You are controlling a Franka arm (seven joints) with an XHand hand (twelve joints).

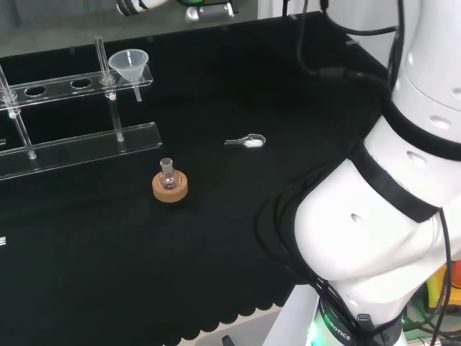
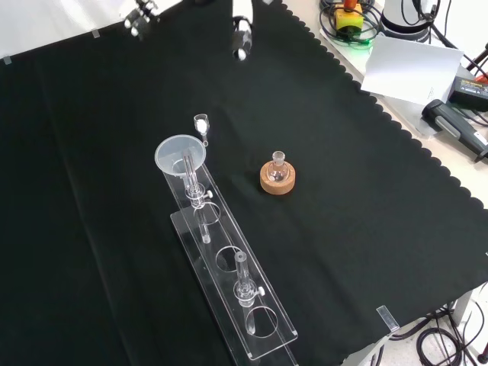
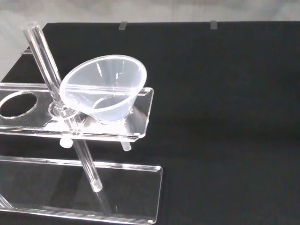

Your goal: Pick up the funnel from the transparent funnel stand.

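Risk lies in knocking the translucent plastic funnel (image 3: 104, 91), seated in the end hole of the clear acrylic funnel stand (image 3: 140, 126) on the tabletop, against the stand's upright rod, while I cannot tell the hand's state.

light: bright, even, from above my bench | shadows: faint | glare: white glints on clear plastic funnel (image 3: 104, 89), clear acrylic stand (image 3: 93, 129) | blur: none
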